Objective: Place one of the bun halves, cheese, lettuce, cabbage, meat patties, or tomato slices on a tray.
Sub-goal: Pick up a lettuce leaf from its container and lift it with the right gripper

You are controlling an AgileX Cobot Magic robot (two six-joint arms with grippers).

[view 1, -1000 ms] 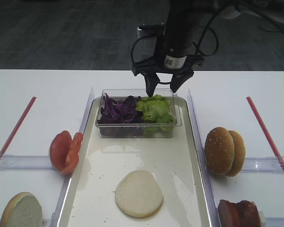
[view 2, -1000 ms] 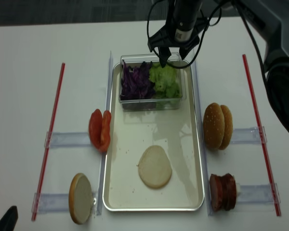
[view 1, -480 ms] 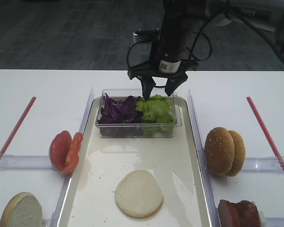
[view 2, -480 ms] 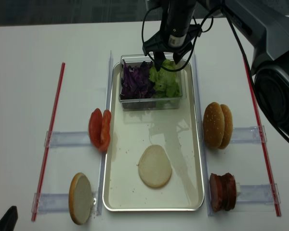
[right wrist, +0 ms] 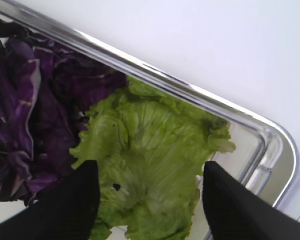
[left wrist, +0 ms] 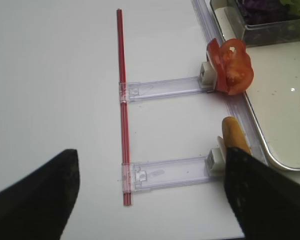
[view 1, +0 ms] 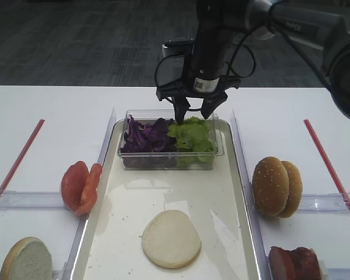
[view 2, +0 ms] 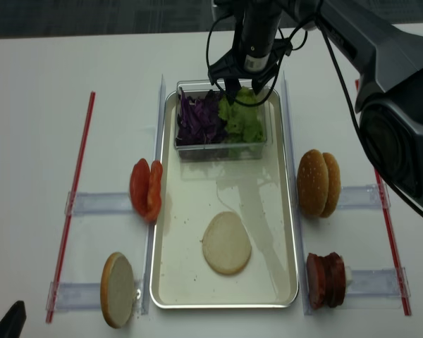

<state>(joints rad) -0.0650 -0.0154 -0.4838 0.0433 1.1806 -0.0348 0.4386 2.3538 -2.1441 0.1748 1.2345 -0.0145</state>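
Note:
My right gripper hangs open over the clear tub at the tray's far end, its dark fingers on either side of the crinkly green lettuce, with no grip on it. Purple cabbage fills the tub's left half. A pale bun half lies cut face up on the cream tray. My left gripper is open above bare table, left of the tray.
Tomato slices and a bun half stand in clear holders left of the tray. Sesame bun halves and meat patties stand on the right. Red strips run along both sides.
My right gripper has come down and a little left, from above the tub's far rim to just over the lettuce. Its jaws have narrowed slightly.

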